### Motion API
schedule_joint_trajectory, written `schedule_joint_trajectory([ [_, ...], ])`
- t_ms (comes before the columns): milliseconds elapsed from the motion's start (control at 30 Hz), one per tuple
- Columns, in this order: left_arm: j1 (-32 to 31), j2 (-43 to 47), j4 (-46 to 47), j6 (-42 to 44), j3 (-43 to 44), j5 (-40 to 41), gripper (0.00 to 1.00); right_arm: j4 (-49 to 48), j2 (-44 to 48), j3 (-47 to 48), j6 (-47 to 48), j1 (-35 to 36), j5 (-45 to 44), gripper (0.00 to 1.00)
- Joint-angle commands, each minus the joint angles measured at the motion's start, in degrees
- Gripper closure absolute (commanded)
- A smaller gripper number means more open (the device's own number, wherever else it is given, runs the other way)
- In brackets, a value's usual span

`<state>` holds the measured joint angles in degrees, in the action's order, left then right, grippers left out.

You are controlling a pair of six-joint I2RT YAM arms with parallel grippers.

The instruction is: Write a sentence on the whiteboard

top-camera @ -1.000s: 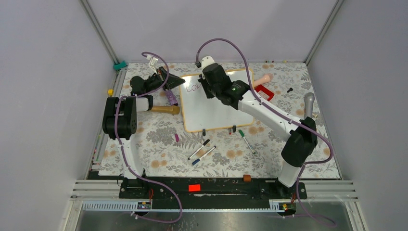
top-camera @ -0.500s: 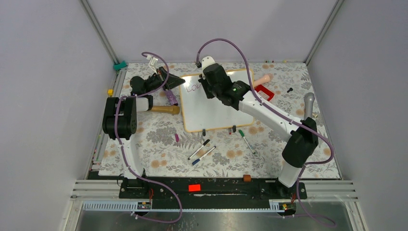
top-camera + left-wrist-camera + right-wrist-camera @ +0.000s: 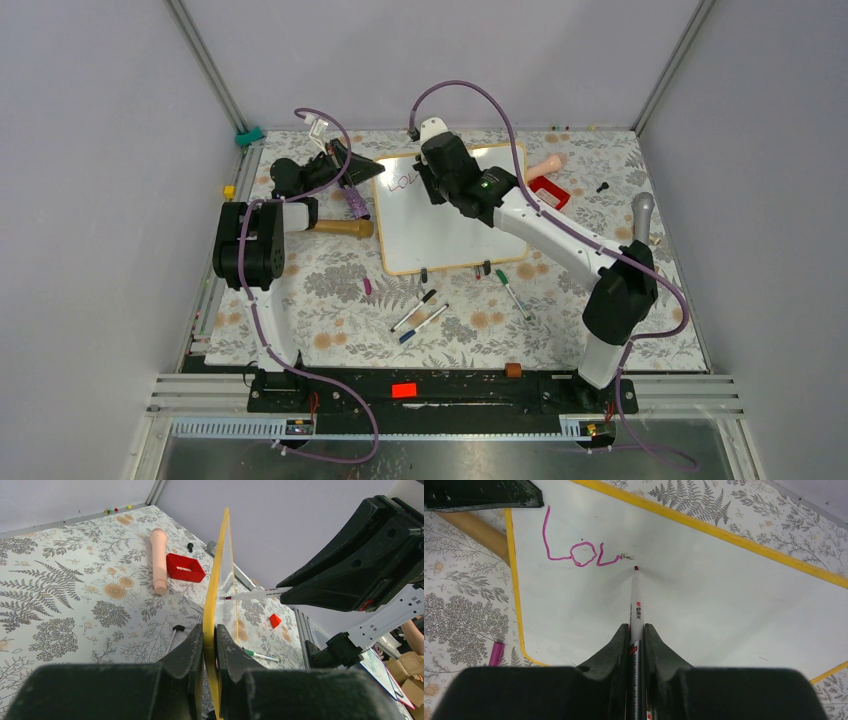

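Note:
The whiteboard is held up above the flowered table, its orange frame seen edge-on in the left wrist view. My left gripper is shut on the frame at the board's far left corner. My right gripper is shut on a white marker. The sentence reads "Lov" in pink near that corner, small in the top view. The marker's red tip sits just right of and below the last stroke; whether it touches the surface I cannot tell. The marker also shows from the side.
A red tray and a peach handle lie right of the board. A wooden-handled tool and a purple handle lie left of it. Loose markers, a green one and a pink cap lie in front.
The pink writing still reads "Lov". My right gripper has edged a little to the right with the marker. The left gripper has not moved.

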<state>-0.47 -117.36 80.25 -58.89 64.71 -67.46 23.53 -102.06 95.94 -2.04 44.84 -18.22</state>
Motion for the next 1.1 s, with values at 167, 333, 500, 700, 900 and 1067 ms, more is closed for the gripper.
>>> schedule_joint_trajectory([
  [167, -1.6, 1.5, 4.3, 4.7, -1.2, -6.0, 0.99, 1.7, -0.7, 2.1, 0.0, -1.3, -3.7, 1.0],
  [333, -1.6, 1.6, 4.3, 4.7, -1.2, -5.9, 0.99, 1.7, -0.7, 2.5, 0.1, -1.5, -3.8, 1.0],
  [500, -1.6, 1.6, 4.3, 4.7, -1.2, -6.0, 0.99, 2.0, -1.1, 3.2, 0.2, -1.5, -4.3, 1.0],
  [700, -1.6, 1.4, 4.3, 4.7, -1.1, -6.0, 0.99, 2.1, -1.4, 3.5, 0.4, -1.7, -5.2, 1.0],
  [900, -1.6, 1.4, 4.3, 4.7, -1.0, -6.0, 0.99, 2.0, -2.1, 4.4, 0.1, -1.9, -4.0, 1.0],
  [1067, -1.5, 1.4, 4.3, 4.7, -1.0, -6.0, 0.99, 1.7, -2.9, 5.6, 0.2, -1.9, -2.2, 1.0],
])
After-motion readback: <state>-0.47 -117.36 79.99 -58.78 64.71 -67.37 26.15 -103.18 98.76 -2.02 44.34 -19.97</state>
